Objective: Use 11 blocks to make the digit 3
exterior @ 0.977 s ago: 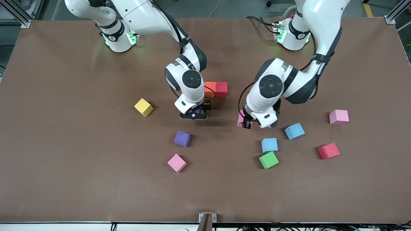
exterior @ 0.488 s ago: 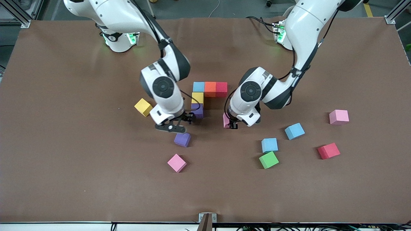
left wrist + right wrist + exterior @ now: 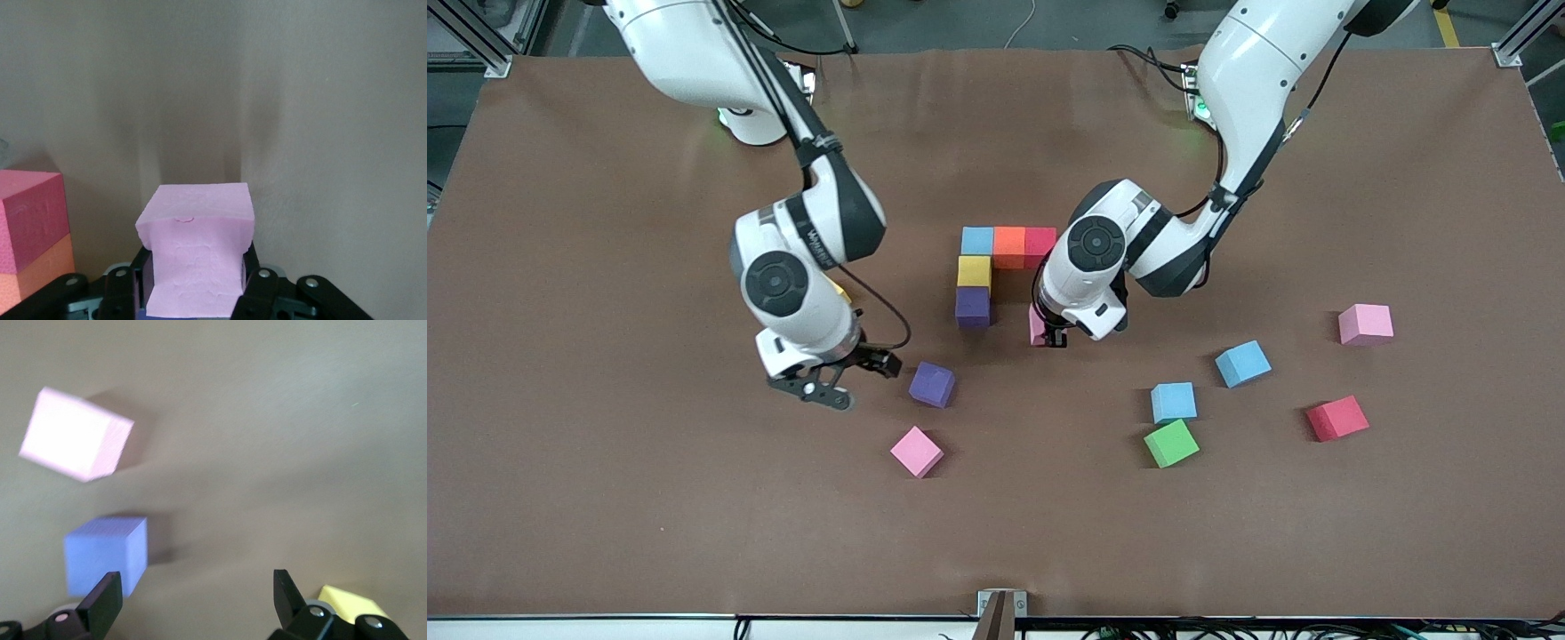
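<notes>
The left gripper (image 3: 1052,338), jaws clamped on a matte pink foam cube (image 3: 1037,324), hangs at 3 o'clock of the purple cube (image 3: 972,307) to extend the digit's middle row; the right gripper (image 3: 845,378), jaws released, hovers at 9 o'clock of a loose purple cube (image 3: 932,384)

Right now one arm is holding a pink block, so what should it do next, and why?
Probably lower it beside the purple block. The left gripper is shut on the pink block, near the red block, where the figure's middle row would grow. The right gripper hangs open.
</notes>
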{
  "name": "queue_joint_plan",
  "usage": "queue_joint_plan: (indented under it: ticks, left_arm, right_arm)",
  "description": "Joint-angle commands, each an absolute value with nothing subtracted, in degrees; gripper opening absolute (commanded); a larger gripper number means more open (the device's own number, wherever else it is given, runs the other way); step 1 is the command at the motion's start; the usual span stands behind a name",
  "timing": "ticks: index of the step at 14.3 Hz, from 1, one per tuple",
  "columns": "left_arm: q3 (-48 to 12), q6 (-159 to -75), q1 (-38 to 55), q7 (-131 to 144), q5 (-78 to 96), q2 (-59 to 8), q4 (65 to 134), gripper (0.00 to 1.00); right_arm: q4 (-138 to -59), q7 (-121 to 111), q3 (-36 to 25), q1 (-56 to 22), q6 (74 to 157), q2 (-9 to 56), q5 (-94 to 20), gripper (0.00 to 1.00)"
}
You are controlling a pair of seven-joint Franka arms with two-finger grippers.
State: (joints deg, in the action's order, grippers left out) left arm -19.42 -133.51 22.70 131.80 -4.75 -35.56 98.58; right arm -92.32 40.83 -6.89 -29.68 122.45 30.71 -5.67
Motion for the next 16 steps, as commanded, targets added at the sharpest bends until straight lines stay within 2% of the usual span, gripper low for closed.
queue_joint_plan:
  ticks: [1,4,6,13,16]
  left_arm:
    - [-19.16,-133.33,23.82,133.24,-4.57,-35.07,98.26,0.03]
    - [-19.16,-133.24,23.99,133.33,-4.57,-35.33,97.56,0.03]
    - [-18.64,-133.24,26.53,134.64,-4.66,-37.87,95.11,0.03]
    - [-17.58,-133.24,29.35,136.58,-5.10,-38.93,95.01,0.03]
    - [-16.96,-133.33,31.02,138.59,-8.25,-40.34,95.01,0.03]
  right_arm:
    - [-93.52,40.87,-5.89,-27.69,122.61,29.44,-5.10,1.00]
    - [-91.16,41.40,-5.80,-28.39,123.05,31.11,-5.71,1.00]
    - [-89.22,41.40,-5.63,-28.56,123.05,32.51,-5.63,1.00]
    - [-87.63,43.24,-5.36,-32.51,127.09,36.90,-5.54,1.00]
    - [-83.94,48.24,-5.45,-34.54,127.62,40.42,-5.01,1.00]
